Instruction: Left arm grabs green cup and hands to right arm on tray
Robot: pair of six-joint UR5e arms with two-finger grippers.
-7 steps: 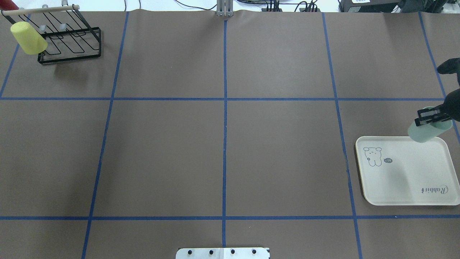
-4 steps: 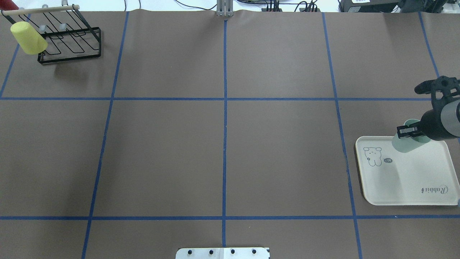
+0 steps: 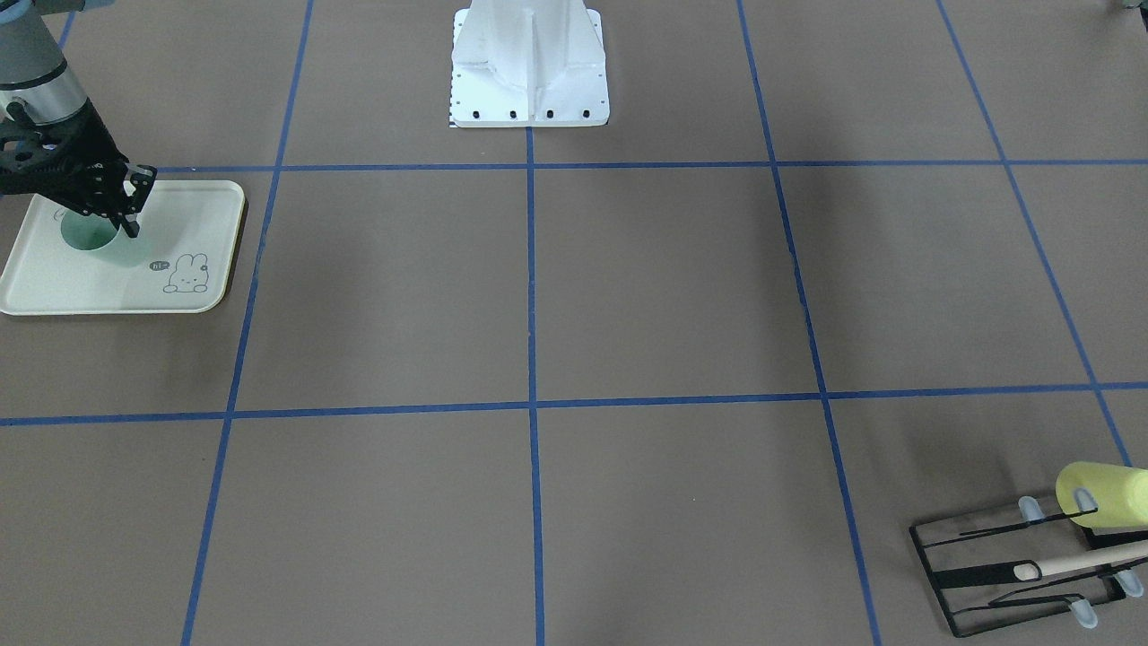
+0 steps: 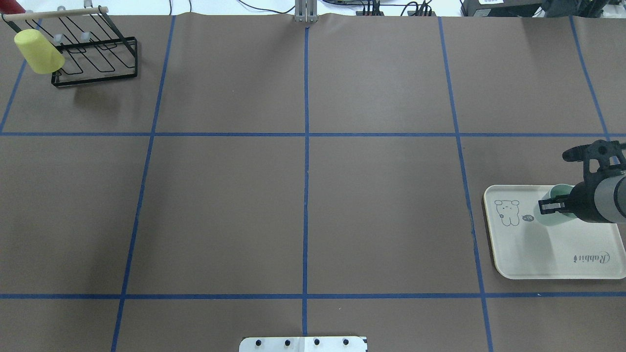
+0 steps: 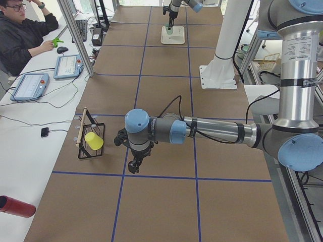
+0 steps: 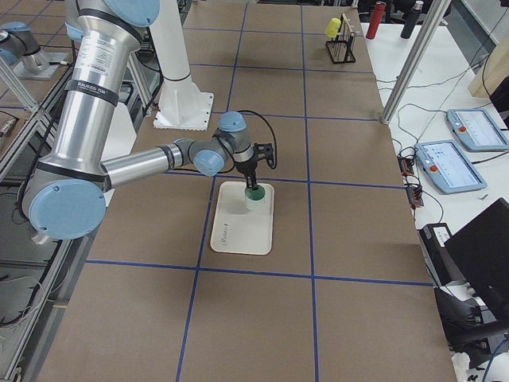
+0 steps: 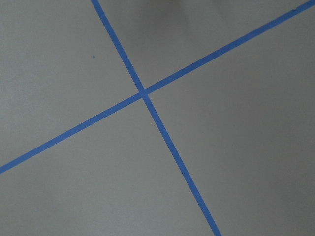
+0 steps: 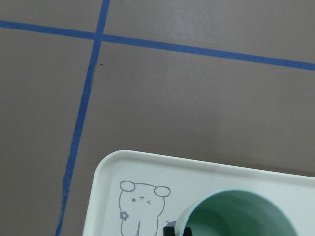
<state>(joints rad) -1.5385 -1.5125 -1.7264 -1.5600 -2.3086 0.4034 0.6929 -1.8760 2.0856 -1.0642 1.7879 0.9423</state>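
The green cup [image 4: 551,220] stands open end up over the far part of the cream tray [image 4: 552,254], at or just above its surface. My right gripper [image 4: 548,206] is shut on its rim, one finger inside and one outside. The front view shows the cup [image 3: 85,235], gripper [image 3: 128,215] and tray [image 3: 54,287] at the left edge. The right wrist view shows the cup's mouth [image 8: 236,216] beside the rabbit drawing. My left gripper [image 5: 133,166] shows only in the exterior left view, low over the table; I cannot tell whether it is open.
A black wire rack [image 4: 93,54] with a pale yellow cup [image 4: 38,51] hung on it stands at the far left corner. The robot's white base [image 3: 529,72] is at the table's near edge. An operator [image 5: 25,30] sits beyond the table's far side.
My right gripper has carried the green cup from beyond the tray's far right edge leftward and down over the tray. The cup has gone from tilted to more upright.
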